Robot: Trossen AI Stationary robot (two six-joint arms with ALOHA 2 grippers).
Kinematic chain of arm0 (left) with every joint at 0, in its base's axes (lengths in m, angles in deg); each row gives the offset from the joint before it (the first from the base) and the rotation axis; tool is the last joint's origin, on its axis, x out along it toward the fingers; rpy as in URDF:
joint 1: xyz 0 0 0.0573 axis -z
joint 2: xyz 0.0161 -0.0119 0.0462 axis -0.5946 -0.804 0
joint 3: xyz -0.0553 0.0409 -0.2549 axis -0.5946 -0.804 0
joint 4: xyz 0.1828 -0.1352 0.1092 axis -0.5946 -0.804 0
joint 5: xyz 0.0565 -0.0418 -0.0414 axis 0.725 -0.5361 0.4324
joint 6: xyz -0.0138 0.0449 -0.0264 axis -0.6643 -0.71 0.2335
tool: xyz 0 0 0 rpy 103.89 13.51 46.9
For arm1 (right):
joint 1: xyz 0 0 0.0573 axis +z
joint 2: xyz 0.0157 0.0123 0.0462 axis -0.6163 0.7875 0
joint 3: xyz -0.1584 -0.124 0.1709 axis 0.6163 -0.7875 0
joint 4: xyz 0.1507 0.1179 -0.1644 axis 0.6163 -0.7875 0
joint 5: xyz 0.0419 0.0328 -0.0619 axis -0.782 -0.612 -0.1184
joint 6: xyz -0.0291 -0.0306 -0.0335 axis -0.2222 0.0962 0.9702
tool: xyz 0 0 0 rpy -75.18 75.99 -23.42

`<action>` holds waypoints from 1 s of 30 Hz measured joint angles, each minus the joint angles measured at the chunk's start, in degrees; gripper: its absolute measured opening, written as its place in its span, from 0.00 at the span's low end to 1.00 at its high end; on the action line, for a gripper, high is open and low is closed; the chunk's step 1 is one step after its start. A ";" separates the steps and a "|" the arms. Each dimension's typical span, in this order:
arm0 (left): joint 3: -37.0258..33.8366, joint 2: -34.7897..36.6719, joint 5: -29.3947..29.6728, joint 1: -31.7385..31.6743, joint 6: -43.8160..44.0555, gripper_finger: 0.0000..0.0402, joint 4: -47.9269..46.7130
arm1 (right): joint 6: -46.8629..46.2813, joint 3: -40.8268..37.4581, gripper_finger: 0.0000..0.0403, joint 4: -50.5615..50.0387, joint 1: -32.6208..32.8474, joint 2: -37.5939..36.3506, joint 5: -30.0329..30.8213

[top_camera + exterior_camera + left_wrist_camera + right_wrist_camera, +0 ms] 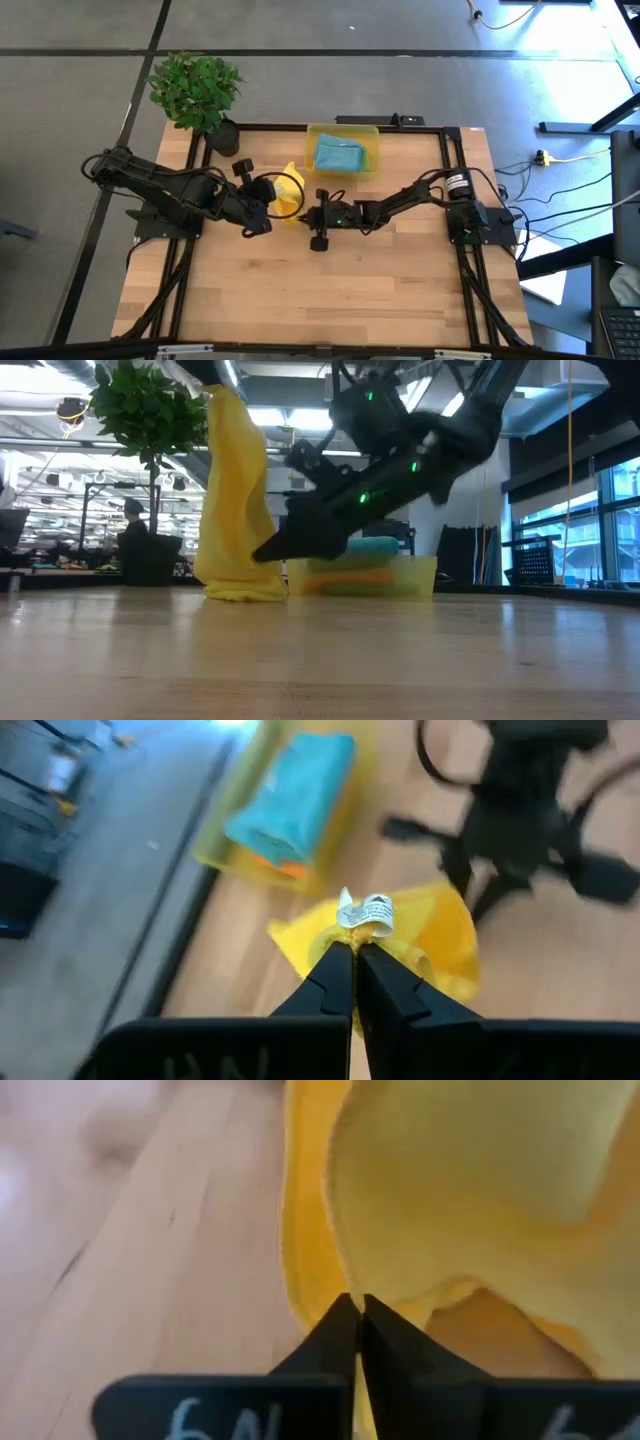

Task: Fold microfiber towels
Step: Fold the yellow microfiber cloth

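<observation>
Nearest, the right gripper point(356, 1308) has its jaws pressed together on the lower edge of the yellow towel point(235, 510), probably to take a second corner so the cloth can be spread flat for folding. The left gripper point(356, 952), jaws shut on the tagged corner, holds the towel hanging with its bottom resting on the surface point(330, 290). Beyond, a teal towel point(338, 155) lies in the yellow bin point(312, 135).
</observation>
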 joint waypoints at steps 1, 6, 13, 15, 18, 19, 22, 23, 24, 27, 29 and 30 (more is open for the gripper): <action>0.00 0.00 -1.81 0.01 0.27 0.00 -0.71 | 0.63 -0.03 0.03 -2.62 0.10 -1.27 0.73; 0.00 0.00 -2.43 1.44 4.02 0.00 -6.52 | 1.13 0.00 0.02 -17.74 0.75 -10.97 4.40; 0.00 0.00 -0.89 2.90 5.79 0.00 -9.38 | 5.28 -0.02 0.01 -36.78 5.56 -28.39 17.85; 0.02 0.08 0.15 3.25 5.23 0.00 -10.22 | 5.34 -0.03 0.01 -41.07 6.91 -34.26 22.14; 1.29 0.80 2.46 2.98 2.90 0.00 -10.63 | 5.57 0.00 0.00 -44.55 8.54 -42.56 25.47; 2.19 0.87 3.07 2.62 2.29 0.00 -10.60 | 5.59 0.00 0.00 -45.35 8.85 -45.10 25.55; 5.43 0.76 3.36 2.14 -0.25 0.00 -10.55 | 5.55 0.00 0.00 -46.73 9.68 -51.21 25.67; 6.62 0.79 3.60 2.14 -1.19 0.00 -10.37 | 5.57 0.00 0.00 -46.91 10.11 -52.95 25.91; 7.77 0.81 3.85 2.16 -1.91 0.00 -10.31 | 5.57 0.00 0.00 -46.89 10.60 -54.50 25.95; 10.89 0.76 3.89 2.27 -3.27 0.00 -10.34 | 5.33 0.00 0.00 -47.09 12.49 -58.13 25.10; 13.10 0.76 3.92 2.89 -3.29 0.00 -10.84 | 4.22 0.03 0.00 -47.56 14.29 -59.59 25.14; 14.13 0.76 3.59 3.26 -3.31 0.00 -11.35 | 3.45 0.04 0.00 -48.05 15.27 -59.98 25.43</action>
